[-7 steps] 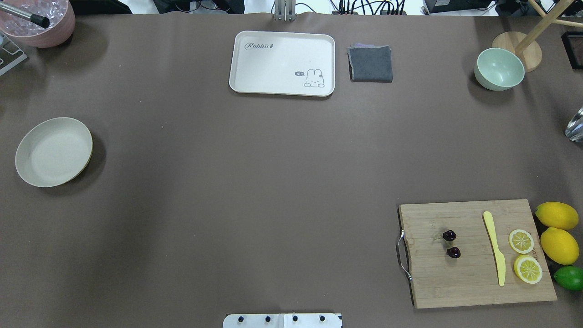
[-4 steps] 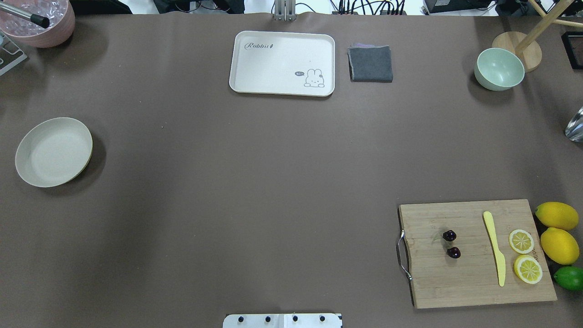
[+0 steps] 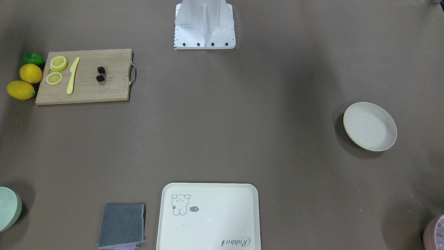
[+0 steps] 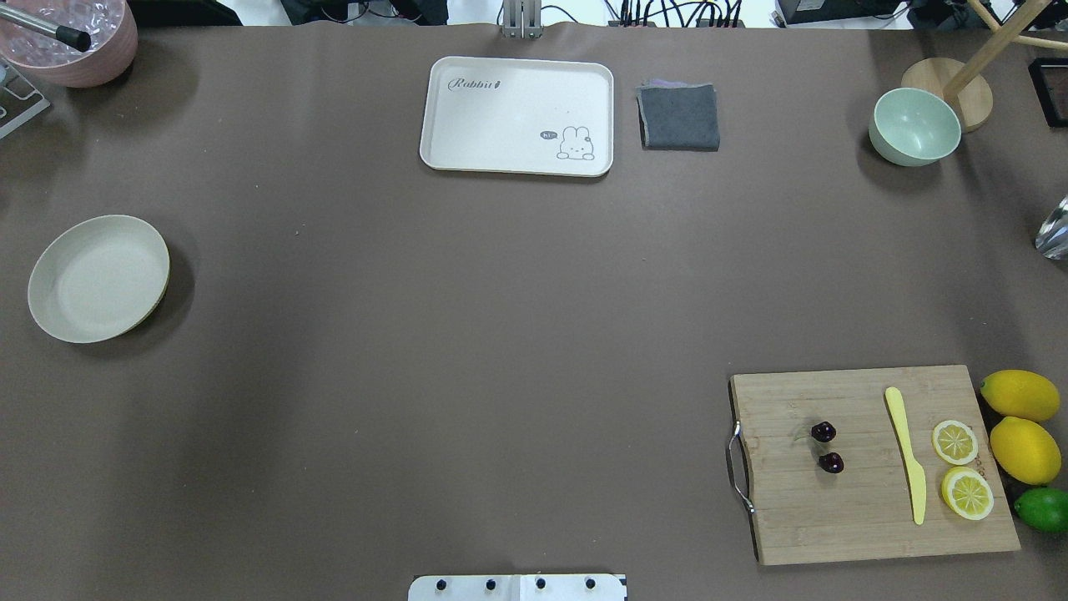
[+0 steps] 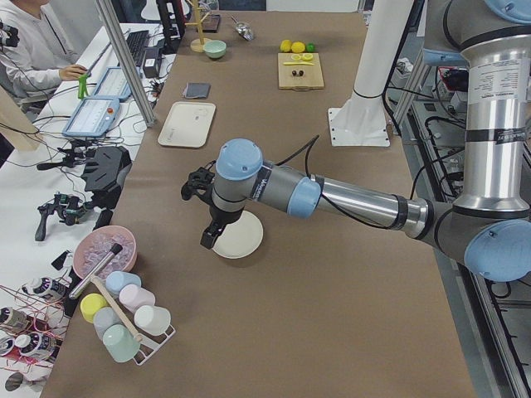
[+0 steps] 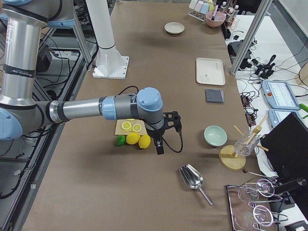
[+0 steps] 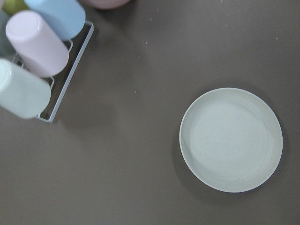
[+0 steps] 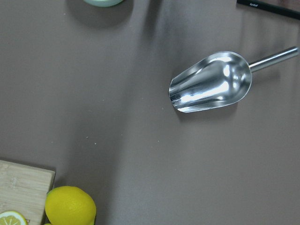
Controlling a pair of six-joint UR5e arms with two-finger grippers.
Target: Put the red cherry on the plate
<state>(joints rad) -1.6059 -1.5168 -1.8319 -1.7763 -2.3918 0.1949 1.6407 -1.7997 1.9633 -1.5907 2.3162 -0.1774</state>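
Observation:
The red cherry (image 4: 831, 462) (image 3: 101, 70), a pair of tiny dark fruits, lies on the left part of a wooden cutting board (image 4: 868, 517). The plate (image 4: 98, 278) (image 3: 369, 126) (image 7: 231, 139), round, cream-white and bare, sits far across the table at the left edge. Neither arm reaches into the overhead or front views. In the exterior left view my left gripper (image 5: 207, 239) hangs over the plate (image 5: 243, 238). In the exterior right view my right gripper (image 6: 159, 147) hangs beside the lemons (image 6: 139, 140). I cannot tell whether either gripper is open or shut.
The board also holds a yellow knife (image 4: 907, 452) and two lemon slices (image 4: 954, 441); lemons (image 4: 1021, 450) and a lime (image 4: 1043, 509) lie to its right. Further back are a rabbit tray (image 4: 517, 115), grey cloth (image 4: 679, 116) and mint bowl (image 4: 914, 126). A metal scoop (image 8: 211, 83) and a cup rack (image 7: 35, 56) lie at the table's ends.

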